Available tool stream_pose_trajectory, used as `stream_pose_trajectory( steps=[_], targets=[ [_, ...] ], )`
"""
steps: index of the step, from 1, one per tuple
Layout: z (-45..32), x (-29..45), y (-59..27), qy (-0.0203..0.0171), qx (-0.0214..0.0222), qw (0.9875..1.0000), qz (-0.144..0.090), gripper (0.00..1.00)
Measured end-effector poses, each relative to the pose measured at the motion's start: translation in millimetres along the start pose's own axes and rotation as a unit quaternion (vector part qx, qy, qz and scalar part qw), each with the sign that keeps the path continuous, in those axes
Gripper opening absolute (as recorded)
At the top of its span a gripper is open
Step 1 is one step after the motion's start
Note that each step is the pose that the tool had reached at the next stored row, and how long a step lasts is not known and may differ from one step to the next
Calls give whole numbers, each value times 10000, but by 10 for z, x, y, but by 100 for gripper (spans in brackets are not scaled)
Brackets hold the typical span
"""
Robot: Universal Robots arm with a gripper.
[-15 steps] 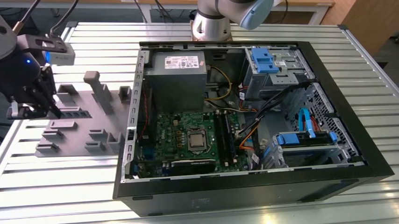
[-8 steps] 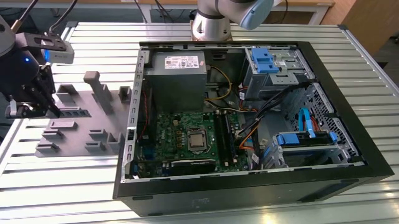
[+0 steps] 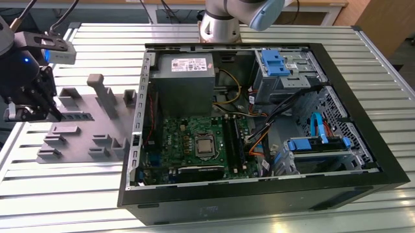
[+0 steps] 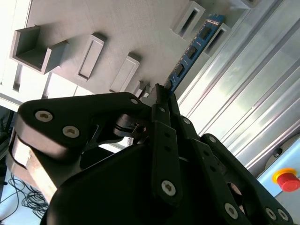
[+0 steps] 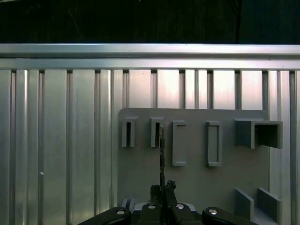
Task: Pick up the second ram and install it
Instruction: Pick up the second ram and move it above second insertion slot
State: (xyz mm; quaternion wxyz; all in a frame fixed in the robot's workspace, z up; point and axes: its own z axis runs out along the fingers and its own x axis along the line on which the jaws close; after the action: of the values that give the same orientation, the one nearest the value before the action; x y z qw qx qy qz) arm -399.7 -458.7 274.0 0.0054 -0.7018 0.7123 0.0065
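Gripping the second ram (image 4: 192,49) near the middle of its length, the end effector (image 4: 161,93) has its fingers pinched to the stick's thickness, one on each flat face. The stick's long axis lies level, across the down-pointing end effector. One end points towards the pockets of the grey holder tray (image 4: 117,28). In the second wrist view I see one broad face with its row of small black chips. In the first wrist view the stick is edge-on, a thin dark line whose far end reaches the second pocket in the row. Whether it touches the tray I cannot tell.

I count one stick in the grasp and one tray. In the first wrist view the tray shows four narrow pockets (image 5: 178,143) in a row, with one larger open box (image 5: 258,134) beside them.

In the exterior view the tray lies on the slatted metal bench (image 3: 65,194), close to the bench edge on that view's left, and the end effector hangs over the tray's outer side there. One open computer case (image 3: 259,194) fills the middle of the bench, well apart from the stick, with two blue drive brackets (image 3: 275,63) inside. One red button (image 4: 286,180) sits off beyond the tray.
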Motion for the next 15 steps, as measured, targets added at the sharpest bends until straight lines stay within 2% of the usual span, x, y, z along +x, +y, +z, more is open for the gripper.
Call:
stream_pose_trajectory(
  steps=[15],
  targets=[
    [-80, -1, 0, 0, 0, 10000, 0, 14]
  ],
)
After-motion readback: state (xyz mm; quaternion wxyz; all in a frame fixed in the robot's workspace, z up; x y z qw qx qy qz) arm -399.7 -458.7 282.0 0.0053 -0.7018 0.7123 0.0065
